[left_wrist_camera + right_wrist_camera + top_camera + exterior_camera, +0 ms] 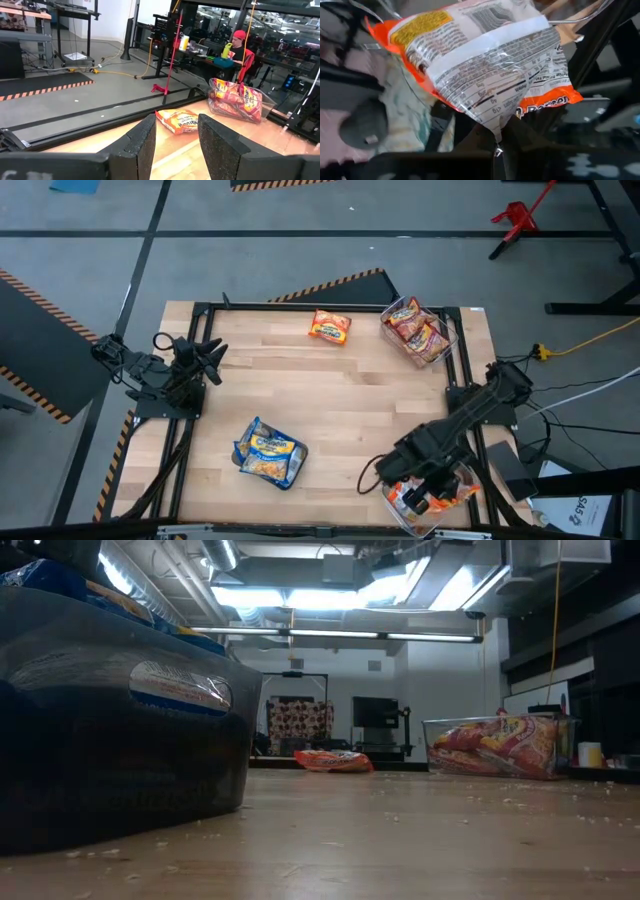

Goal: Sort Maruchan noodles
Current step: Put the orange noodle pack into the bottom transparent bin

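Glossy crinkled plastic wraps the orange noodle packet [485,65]; the table [350,395] is pale matt wood, framed in black metal.

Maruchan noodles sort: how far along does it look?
Done: red packets sit in the clear bin at the far right corner, blue-yellow ones in the near bin. In hand: the right gripper is shut on an orange packet over the near-right bin. Left: one orange packet lying loose.

light: ceiling strips [340,595], glaring | low view: dim, near bin [120,720] blurred | packet [485,65]: glare
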Tool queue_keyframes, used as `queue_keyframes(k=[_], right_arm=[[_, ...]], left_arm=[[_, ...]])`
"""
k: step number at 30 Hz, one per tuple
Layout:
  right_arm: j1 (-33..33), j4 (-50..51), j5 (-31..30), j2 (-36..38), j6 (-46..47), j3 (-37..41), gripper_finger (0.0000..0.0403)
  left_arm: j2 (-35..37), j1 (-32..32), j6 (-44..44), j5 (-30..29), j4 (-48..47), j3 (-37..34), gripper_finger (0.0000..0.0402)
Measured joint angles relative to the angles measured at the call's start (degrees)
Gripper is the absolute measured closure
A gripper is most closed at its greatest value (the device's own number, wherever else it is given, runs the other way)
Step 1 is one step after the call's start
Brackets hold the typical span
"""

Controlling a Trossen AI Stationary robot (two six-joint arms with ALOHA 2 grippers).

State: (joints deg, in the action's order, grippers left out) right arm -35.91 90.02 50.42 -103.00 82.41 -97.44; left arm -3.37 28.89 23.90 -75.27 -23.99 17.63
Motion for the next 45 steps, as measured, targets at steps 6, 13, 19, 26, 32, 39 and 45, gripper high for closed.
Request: queue_keyframes(k=[6, 13, 19, 26, 32, 39, 45], right_arm=[[1.61, -0.06, 6.69, 0.00, -13.05, 9.27, 0.0403], [1.46, -0.02, 10.21, 0.00, -21.99, 18.19, 0.0403], [1.48, -0.01, 10.96, 0.00, -26.90, 22.78, 0.0403], [1.53, -0.86, 6.76, 0.00, -30.07, 24.06, 0.0403], [2.63, -1.86, 4.93, 0.00, -33.37, 24.05, 0.0366], [7.83, -1.77, -1.33, 0.00, -35.82, 24.05, 0.0267], [13.39, -1.31, -11.59, 0.00, -36.40, 24.05, 0.0235]], left_arm=[[0.00, 0.00, 0.00, -0.02, 0.00, 0.01, 0.0262], [0.01, 0.00, -0.01, -0.02, -1.18, 0.02, 0.0262], [0.00, -0.01, -0.02, -0.02, -1.15, 0.02, 0.0262], [0.01, 0.01, -0.02, -0.04, -1.14, 0.02, 0.0262], [0.00, 0.00, -0.02, -0.03, -1.13, 0.02, 0.0262], [0.01, -0.01, -0.02, -0.04, -1.11, 0.02, 0.0262], [0.01, 0.00, -0.04, -0.02, -1.11, 0.02, 0.0262]])
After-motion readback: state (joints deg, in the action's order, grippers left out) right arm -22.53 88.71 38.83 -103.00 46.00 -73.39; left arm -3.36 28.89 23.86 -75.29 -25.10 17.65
